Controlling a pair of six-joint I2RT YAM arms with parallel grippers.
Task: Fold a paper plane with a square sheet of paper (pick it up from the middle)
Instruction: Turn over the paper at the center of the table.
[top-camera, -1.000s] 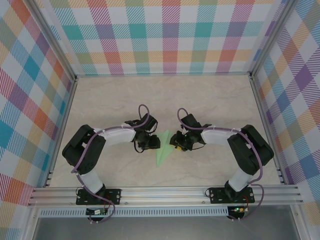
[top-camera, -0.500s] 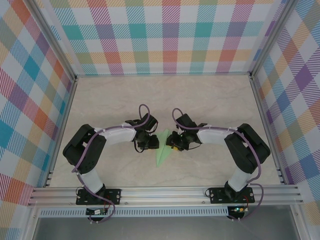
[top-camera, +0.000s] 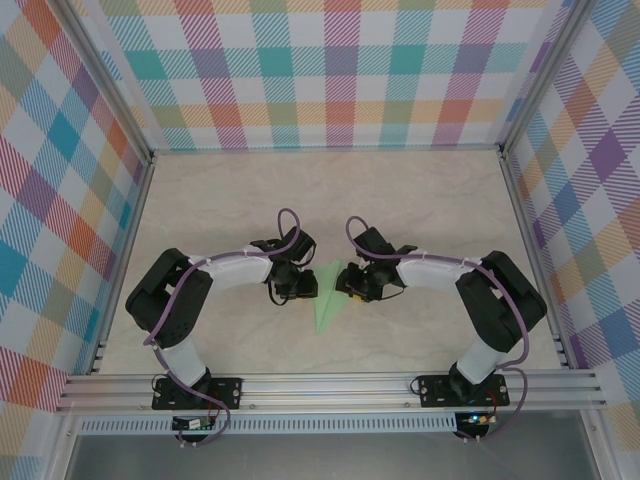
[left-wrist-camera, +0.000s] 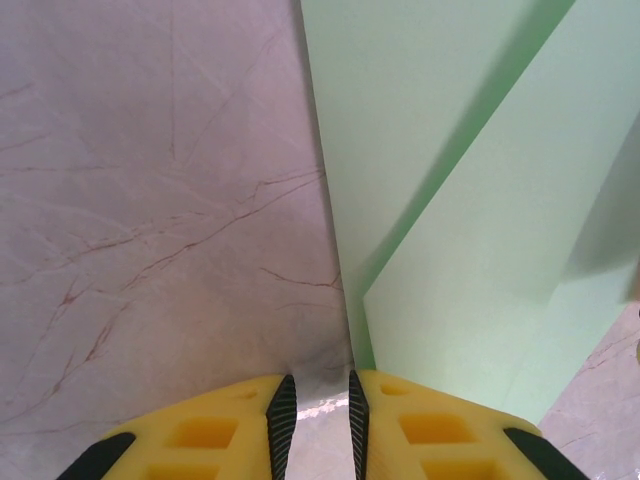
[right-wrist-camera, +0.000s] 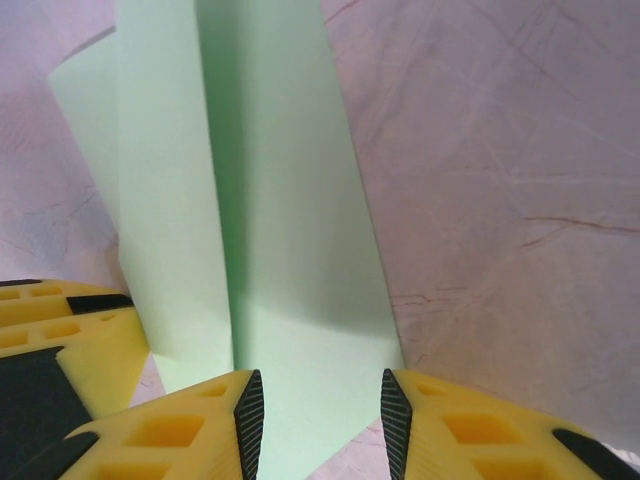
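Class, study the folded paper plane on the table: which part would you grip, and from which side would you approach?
Probably its wide tail end, coming from the right edge. The paper plane tapers to a thin point at its near end, while folded layers at the tail seem to lift slightly, and the right gripper's open jaws straddle that edge.

One green paper plane (top-camera: 326, 297) out there, just the one, and a single marble-look worktop (top-camera: 430, 200). Two arms on the count: left arm (top-camera: 230, 270), right arm (top-camera: 440, 268). That makes two pincers, the left pincer (top-camera: 302, 290) and the right pincer (top-camera: 350, 290). Two yellow fingers (left-wrist-camera: 200, 440) on the left, two more fingers (right-wrist-camera: 470, 430) on the right, four all told. Two purple cables, one looping off each wrist. And three checked walls (top-camera: 320, 70) around it all.
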